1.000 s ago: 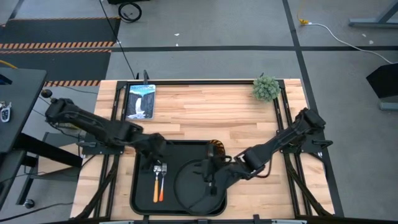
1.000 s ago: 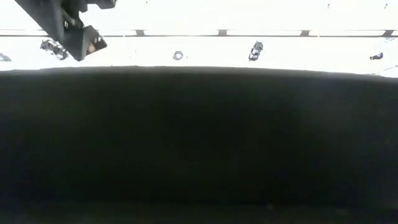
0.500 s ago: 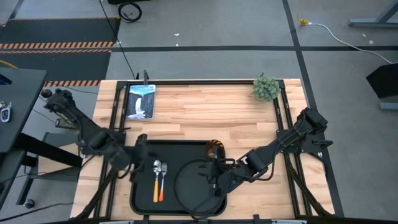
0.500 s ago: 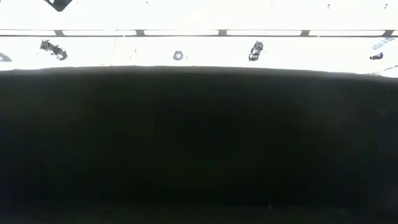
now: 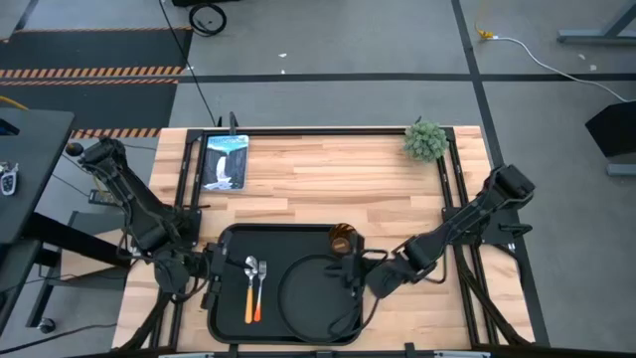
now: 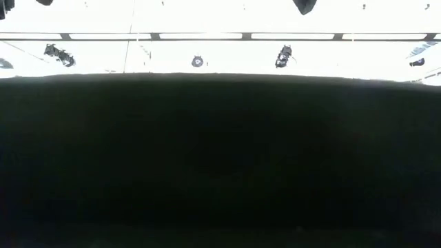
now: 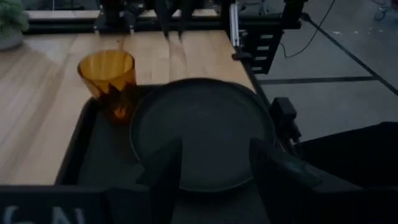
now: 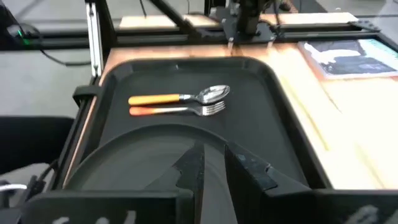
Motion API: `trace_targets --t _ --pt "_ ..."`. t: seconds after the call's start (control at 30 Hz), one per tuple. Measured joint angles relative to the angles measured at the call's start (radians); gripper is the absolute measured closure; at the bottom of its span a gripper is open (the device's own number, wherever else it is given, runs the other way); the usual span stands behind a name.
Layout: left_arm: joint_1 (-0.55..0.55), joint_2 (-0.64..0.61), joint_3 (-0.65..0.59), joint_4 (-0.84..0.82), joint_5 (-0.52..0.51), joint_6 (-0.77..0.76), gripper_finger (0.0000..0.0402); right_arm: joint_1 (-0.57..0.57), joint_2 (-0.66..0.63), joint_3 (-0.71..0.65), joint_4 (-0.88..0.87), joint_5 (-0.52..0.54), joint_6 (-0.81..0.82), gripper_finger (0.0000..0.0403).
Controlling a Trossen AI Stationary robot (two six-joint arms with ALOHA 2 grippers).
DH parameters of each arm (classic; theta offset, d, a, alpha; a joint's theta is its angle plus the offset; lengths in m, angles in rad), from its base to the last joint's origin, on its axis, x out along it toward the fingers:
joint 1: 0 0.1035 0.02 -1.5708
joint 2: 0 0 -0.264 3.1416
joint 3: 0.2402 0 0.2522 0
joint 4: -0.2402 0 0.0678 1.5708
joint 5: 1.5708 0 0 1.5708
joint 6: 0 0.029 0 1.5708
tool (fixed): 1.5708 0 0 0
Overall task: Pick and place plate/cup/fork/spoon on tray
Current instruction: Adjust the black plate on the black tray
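Black tray (image 5: 231, 239): plate (image 5: 303, 293), fork (image 5: 258, 288), spoon (image 5: 249, 288) | left end effector (image 5: 211, 285) apart | right end effector (image 5: 350, 270) nearly together

Even overhead light; low view black, glare above.

The black rectangular tray (image 5: 227, 244) held a round black plate (image 5: 308, 298) just left of the right gripper (image 5: 353, 273). The amber cup (image 5: 341, 240) stood upright beyond it; orange-handled spoon (image 5: 249, 288) and fork (image 5: 259, 290) lay parallel, farther left.
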Motion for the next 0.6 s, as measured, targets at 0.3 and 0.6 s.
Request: trace_targets --t 0.3,0.6 --pt "0.055 -0.069 -0.112 0.085 -0.004 0.046 0.0234 -0.017 -0.255 -0.287 0.213 0.0 -0.005 0.0355" --pt "0.172 -0.222 -0.175 0.169 0.015 0.211 0.0312 -0.087 -0.464 -0.57 0.542 -0.038 -0.095 0.0372"
